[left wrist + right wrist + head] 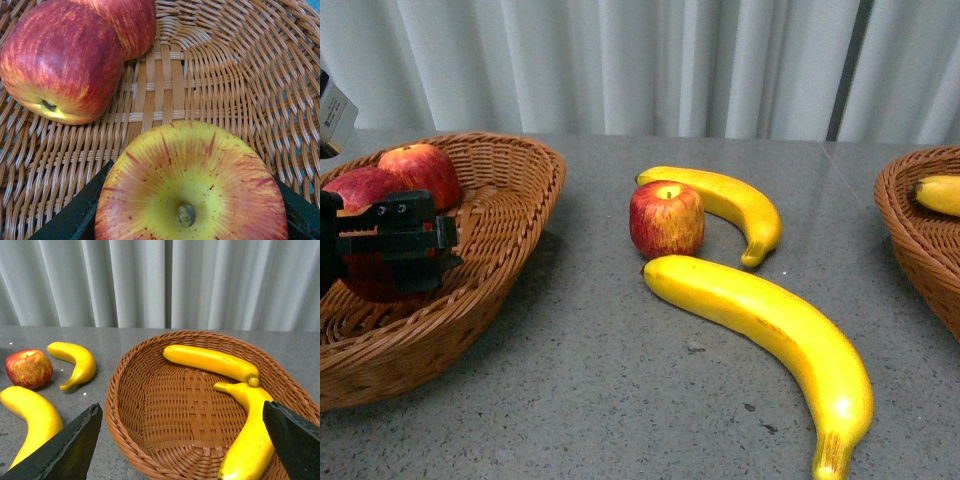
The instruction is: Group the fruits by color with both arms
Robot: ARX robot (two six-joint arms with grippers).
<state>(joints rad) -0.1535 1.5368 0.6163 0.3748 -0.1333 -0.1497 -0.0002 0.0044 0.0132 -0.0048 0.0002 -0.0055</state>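
Observation:
My left gripper (392,245) is opening around a red apple (190,185) and hangs low inside the left wicker basket (510,215). Two more red apples (420,170) (362,186) lie in that basket just behind it. One red apple (667,220) stands on the grey table, between a short banana (730,205) and a long banana (770,335). My right gripper (180,440) is open above the near rim of the right basket (125,390), which holds two bananas (210,362) (250,435). The front view does not show the right arm.
The right basket (920,235) sits at the table's right edge with a banana (940,193) showing in it. A white pleated curtain (640,60) closes off the back. Bare grey tabletop (590,370) lies between the left basket and the long banana.

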